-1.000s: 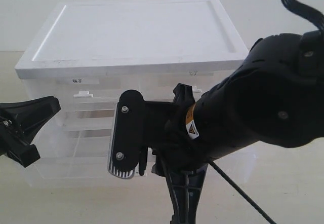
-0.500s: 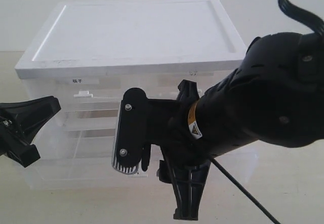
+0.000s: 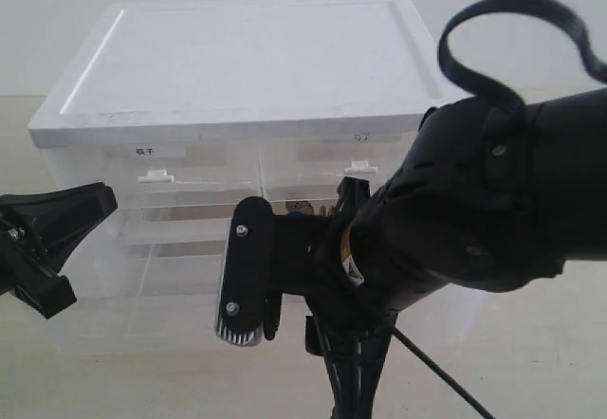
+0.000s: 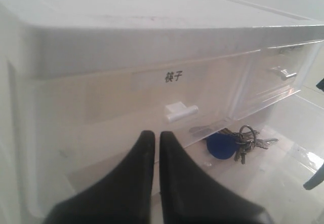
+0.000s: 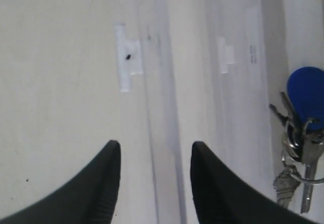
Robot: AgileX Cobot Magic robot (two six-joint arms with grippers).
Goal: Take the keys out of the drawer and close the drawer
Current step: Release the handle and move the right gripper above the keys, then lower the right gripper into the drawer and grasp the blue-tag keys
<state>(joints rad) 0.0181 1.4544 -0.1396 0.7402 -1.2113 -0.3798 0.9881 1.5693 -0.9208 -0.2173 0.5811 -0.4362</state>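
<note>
A: In the lowest tier of the cabinet (image 3: pixel 256 59), where do the keys lie?

B: On the floor of the drawer (image 4: pixel 281 176), which stands pulled out toward the near side. The keys (image 4: pixel 244 140) rest just below the front of the two half-width drawers, roughly under the seam between them. The blue fob (image 4: pixel 220 146) lies against the ring.

A: Is either gripper on them?

B: Neither. The left gripper (image 4: pixel 155 134) has its fingers pressed together, with only a thin slit between them and nothing in it. It points at the face of the left half-width drawer (image 4: pixel 101 107), below that drawer's white tab handle (image 4: pixel 180 111). The keys lie to its right, apart from it.

A: And the other one?

B: The right gripper (image 5: pixel 155 145) is spread and holds nothing (only bare pale plastic shows between the fingers). The keys sit off to one side of it, clear of both fingers.

A: How do the arms stand around the cabinet?

B: The right arm (image 3: pixel 474 210) fills the near right of the scene and hides much of the cabinet's lower front. The left gripper hangs at the near left, off the cabinet's left front corner.

A: Can you make out the drawer's own handle?

B: One white tab (image 5: pixel 125 64) shows beyond the gap between the right fingers, but I cannot tell which drawer it belongs to.
</note>
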